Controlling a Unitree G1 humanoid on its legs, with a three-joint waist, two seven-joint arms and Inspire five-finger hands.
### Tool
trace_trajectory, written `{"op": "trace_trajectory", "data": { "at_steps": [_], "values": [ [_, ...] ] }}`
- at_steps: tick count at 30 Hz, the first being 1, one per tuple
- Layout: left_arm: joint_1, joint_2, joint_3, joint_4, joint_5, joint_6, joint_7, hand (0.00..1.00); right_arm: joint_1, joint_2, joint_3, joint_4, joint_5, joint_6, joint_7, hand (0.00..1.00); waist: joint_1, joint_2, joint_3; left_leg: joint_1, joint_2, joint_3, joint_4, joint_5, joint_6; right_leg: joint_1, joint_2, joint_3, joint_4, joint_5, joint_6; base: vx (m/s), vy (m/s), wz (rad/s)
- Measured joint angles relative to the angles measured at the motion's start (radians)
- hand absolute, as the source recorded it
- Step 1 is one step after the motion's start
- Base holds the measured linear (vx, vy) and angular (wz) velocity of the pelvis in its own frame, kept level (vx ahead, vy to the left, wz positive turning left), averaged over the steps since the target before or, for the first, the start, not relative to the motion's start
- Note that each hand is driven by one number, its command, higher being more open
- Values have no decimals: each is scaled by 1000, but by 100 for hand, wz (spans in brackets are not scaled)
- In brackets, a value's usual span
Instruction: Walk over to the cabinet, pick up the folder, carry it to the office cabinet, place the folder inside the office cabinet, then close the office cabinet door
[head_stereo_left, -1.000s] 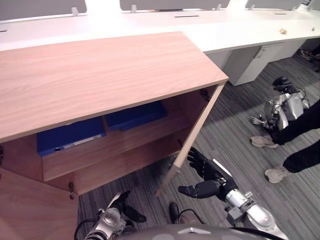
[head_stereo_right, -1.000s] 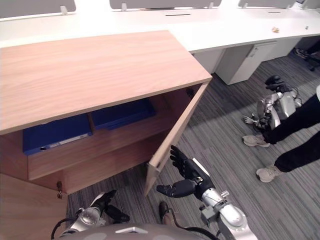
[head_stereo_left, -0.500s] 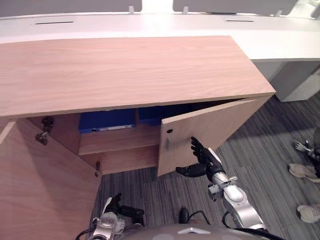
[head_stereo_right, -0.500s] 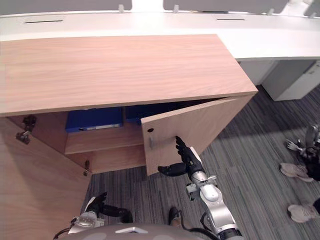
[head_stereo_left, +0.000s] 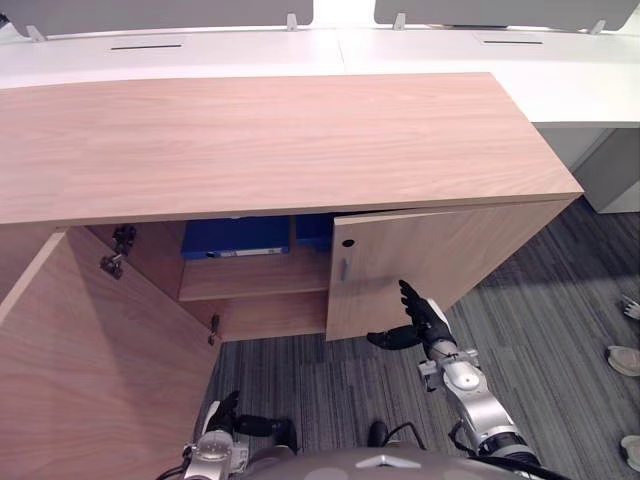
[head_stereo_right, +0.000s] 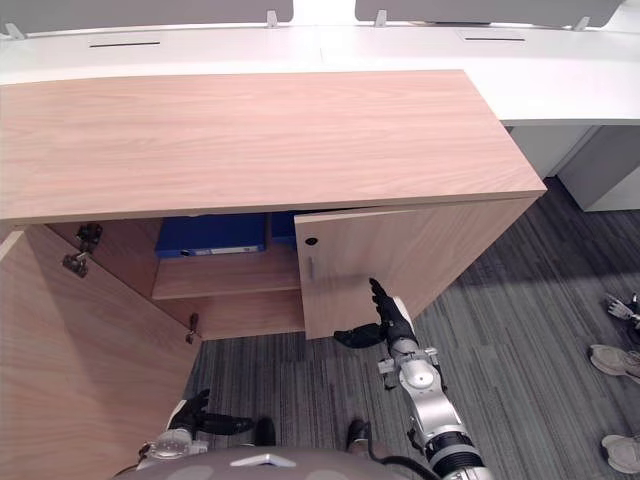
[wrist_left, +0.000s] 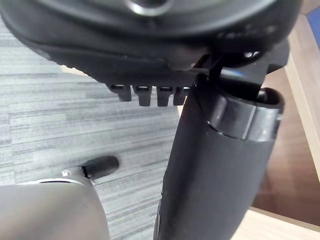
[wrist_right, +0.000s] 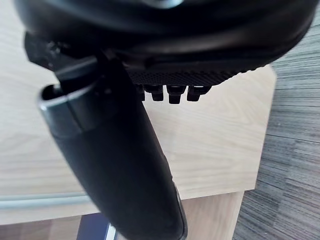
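The office cabinet has a wide wooden top. On its shelf lies a blue folder, with a second blue folder beside it, partly behind the right door. That right door stands nearly shut, with a small gap at its handle side. My right hand is open, its straight fingers against the door's lower face. The left door hangs wide open. My left hand hangs low over the carpet in front of it, fingers relaxed and holding nothing.
A long white desk runs behind the cabinet. A person's shoes show on the grey carpet at the far right. The open left door juts out toward me on the left.
The camera has turned to face the cabinet. The right door has swung from wide open to nearly shut, with my right hand following against it.
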Motion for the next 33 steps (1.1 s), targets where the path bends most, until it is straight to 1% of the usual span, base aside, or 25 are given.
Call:
{"op": "trace_trajectory", "data": {
  "at_steps": [4,8,11,14,15,16,19,22,24,25,27,28,29,31,33],
  "values": [
    [1,-4,0,-2,0,0,1,100,26,28,-59,91,-32,-1,-6,100,0,5,1,1,1,-3,0,-1,-1,3,1,-4,-1,-2,0,8,-2,3],
    [5,-6,0,-2,-1,0,1,100,76,48,-70,207,-40,-1,-16,100,-1,5,1,24,0,-4,-1,-4,-4,31,1,-5,-7,-4,0,0,0,0],
    [6,-7,-1,-3,-1,0,0,100,94,81,-108,286,-46,-1,-20,100,-5,7,0,28,2,-2,-1,-4,-5,33,1,-4,-6,-4,0,-39,3,-2],
    [9,-7,-1,-2,-11,0,1,100,109,88,-121,365,-51,-1,-23,100,-6,7,0,31,2,3,-1,-7,-8,33,1,1,-5,-4,0,-35,6,-5],
    [9,-7,-1,-2,-13,0,1,100,104,100,-164,386,-49,-1,-27,100,-7,7,0,31,2,10,-1,-8,-10,30,1,6,-5,-3,1,-17,6,-9],
    [9,-6,-1,-2,-14,0,1,100,102,103,-179,393,-50,-1,-33,100,-7,6,0,32,2,15,-1,-9,-10,30,1,9,-4,-3,1,-17,11,-14],
    [11,-6,0,-1,-34,0,3,100,93,101,-196,424,-50,-2,-50,100,-7,5,1,42,2,28,-1,-17,-14,31,2,25,-5,-3,2,0,8,-16],
    [11,-5,0,1,-49,0,3,100,80,103,-220,459,-44,-3,-61,100,-6,4,3,46,3,48,-1,-19,-11,26,3,43,-5,-2,2,14,4,-17],
    [8,-5,1,0,-66,-2,3,100,54,102,-221,486,-29,-2,-65,100,-7,6,10,35,3,56,5,-20,-9,0,3,54,10,-4,1,6,3,-16],
    [6,-6,1,0,-70,-2,2,100,48,102,-221,490,-29,-2,-66,100,-7,6,11,26,4,59,5,-20,-9,-15,3,57,25,-9,2,-5,2,-10],
    [-13,-6,6,-1,-88,-2,3,100,23,107,-221,498,-28,-1,-65,100,-4,1,39,-7,4,61,37,-32,-4,-79,-6,69,124,-56,2,-11,-1,-2],
    [-15,-7,14,-1,-89,-2,2,100,22,109,-221,498,-28,-1,-65,100,-4,-2,41,-19,4,58,54,-42,-5,-89,-9,68,143,-67,2,-18,-6,9],
    [-15,-14,40,-3,-90,-2,3,100,21,111,-224,498,-28,0,-65,100,-2,-3,44,-32,5,51,81,-57,-6,-89,-13,63,157,-80,4,-6,-14,13],
    [-13,-18,44,-3,-109,-2,7,100,23,111,-229,498,-28,0,-67,100,4,-3,44,-31,4,34,93,-68,-9,-78,-17,47,168,-98,4,22,-29,26],
    [-13,-29,66,-13,-112,-3,13,100,20,112,-230,498,-28,0,-69,100,19,-2,44,-35,4,8,91,-66,-9,-57,-15,19,142,-97,4,66,-41,39]
  ]
}}
